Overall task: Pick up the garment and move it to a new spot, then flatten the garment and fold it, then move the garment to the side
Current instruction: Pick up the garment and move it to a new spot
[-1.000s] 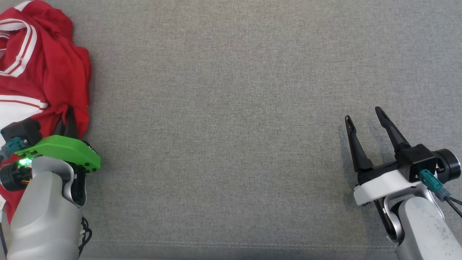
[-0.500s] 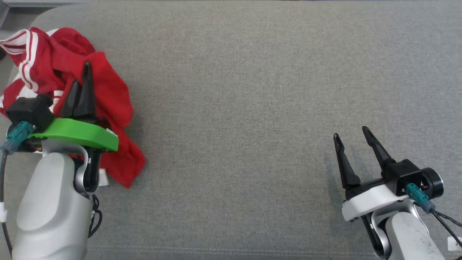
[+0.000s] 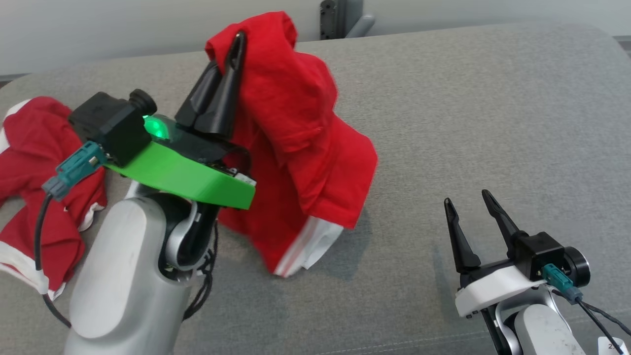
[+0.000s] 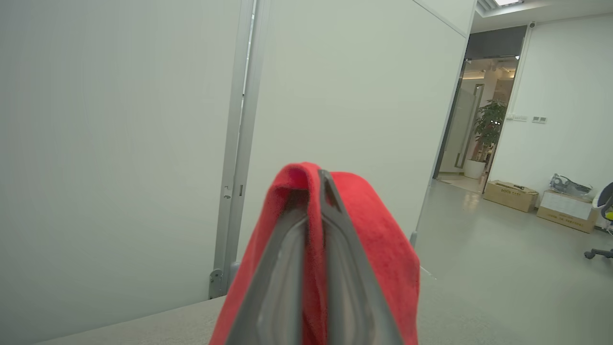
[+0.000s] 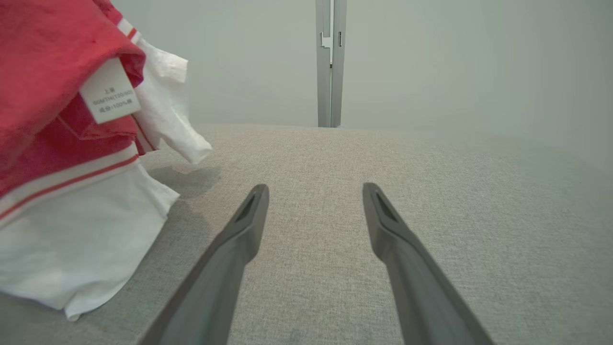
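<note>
A red garment (image 3: 296, 143) with white trim hangs from my left gripper (image 3: 239, 42), which is raised above the grey table and shut on a fold at the cloth's top. The lower hem hangs clear above the table. More red and white cloth (image 3: 34, 162) lies at the far left behind the left arm. In the left wrist view the garment (image 4: 378, 225) drapes over my left gripper (image 4: 313, 175), pinched between the fingers. My right gripper (image 3: 467, 197) rests low at the right, open and empty. In the right wrist view the garment (image 5: 57, 57) with a white label (image 5: 109, 96) hangs left of my right gripper (image 5: 313, 189).
The grey fabric table (image 3: 468, 98) stretches wide between the garment and the right arm. A pale wall with a metal post (image 3: 340, 19) stands behind its far edge. Cardboard boxes (image 4: 510, 194) sit on the floor far off in the left wrist view.
The left gripper closed on the garment and lifted it up and to the right off the table. The head camera has tilted up. The right gripper stays open.
</note>
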Robot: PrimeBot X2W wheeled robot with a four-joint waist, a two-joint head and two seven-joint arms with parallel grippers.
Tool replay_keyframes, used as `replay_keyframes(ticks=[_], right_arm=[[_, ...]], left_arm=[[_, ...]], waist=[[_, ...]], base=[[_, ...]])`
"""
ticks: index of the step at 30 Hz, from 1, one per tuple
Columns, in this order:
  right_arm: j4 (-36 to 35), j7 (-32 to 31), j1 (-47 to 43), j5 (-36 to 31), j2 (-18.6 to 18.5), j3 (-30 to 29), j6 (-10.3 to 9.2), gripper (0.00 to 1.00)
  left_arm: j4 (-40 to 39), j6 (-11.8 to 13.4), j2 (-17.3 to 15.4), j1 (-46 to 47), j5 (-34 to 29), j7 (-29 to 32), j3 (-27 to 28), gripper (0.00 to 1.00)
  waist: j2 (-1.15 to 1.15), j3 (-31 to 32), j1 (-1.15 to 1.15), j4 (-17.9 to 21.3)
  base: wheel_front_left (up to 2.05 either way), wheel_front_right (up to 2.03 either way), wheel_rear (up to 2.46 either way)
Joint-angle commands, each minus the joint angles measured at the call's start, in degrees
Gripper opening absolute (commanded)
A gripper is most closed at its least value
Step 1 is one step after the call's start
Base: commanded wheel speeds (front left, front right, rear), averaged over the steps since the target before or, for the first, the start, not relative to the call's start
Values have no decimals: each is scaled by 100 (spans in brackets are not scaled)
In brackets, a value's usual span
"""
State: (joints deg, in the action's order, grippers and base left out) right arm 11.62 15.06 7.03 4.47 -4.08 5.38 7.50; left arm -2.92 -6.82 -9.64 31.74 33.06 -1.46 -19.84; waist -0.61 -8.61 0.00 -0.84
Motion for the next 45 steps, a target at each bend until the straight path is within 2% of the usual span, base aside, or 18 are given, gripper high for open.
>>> replay_keyframes(ticks=[1,5,9,16,22,25,26,27,28,31,36,40,45], right_arm=[[1,18,-71,56,15,-8,-2,100],[-11,18,-62,60,57,-25,-2,100],[-3,18,-74,78,83,-31,-2,100],[12,18,-95,105,108,-86,-2,100],[25,18,-108,92,115,-76,-2,100],[45,18,-113,81,117,-79,-2,100],[52,18,-123,78,117,-85,-2,100],[56,18,-136,76,117,-93,-2,100],[58,18,-146,70,118,-95,-2,100],[64,18,-173,31,117,-97,-2,100],[-65,18,-216,-35,102,-182,-2,100],[-303,18,-315,-103,-5,-318,-2,100],[-600,18,-475,-209,-170,-458,-2,100]], left_arm=[[-130,59,83,-64,122,101,-42,0],[-264,163,215,-144,151,345,-263,0],[165,231,205,-382,123,397,-384,0],[1760,128,158,-774,91,22,-539,0],[3449,90,69,-574,-133,-517,-600,0],[4033,35,124,-441,-139,-773,-655,0],[4166,25,157,-389,-125,-872,-670,7],[4260,12,192,-335,-108,-974,-675,47],[4340,-4,220,-294,-96,-1051,-678,100],[4453,-7,239,-204,-178,-1230,-693,100],[4160,166,116,-330,-462,-1355,-670,100],[3377,459,-118,-761,-721,-1374,-399,100],[2402,789,-404,-1720,-943,-1367,87,100]], waist=[[61,173,0,473],[61,127,0,819],[61,76,0,1144],[61,-10,0,1516],[61,-54,0,1590],[61,-51,0,1559],[61,-42,0,1532],[61,-26,0,1497],[61,-10,0,1464],[61,68,0,1370],[61,219,0,1225],[61,387,0,1051],[61,573,0,792]], base=[[0,0,0],[0,0,0],[0,0,0],[0,0,0],[0,0,0],[0,0,0],[0,0,0],[0,0,0],[0,0,0],[0,0,0],[0,0,0],[0,0,0],[0,0,0]])
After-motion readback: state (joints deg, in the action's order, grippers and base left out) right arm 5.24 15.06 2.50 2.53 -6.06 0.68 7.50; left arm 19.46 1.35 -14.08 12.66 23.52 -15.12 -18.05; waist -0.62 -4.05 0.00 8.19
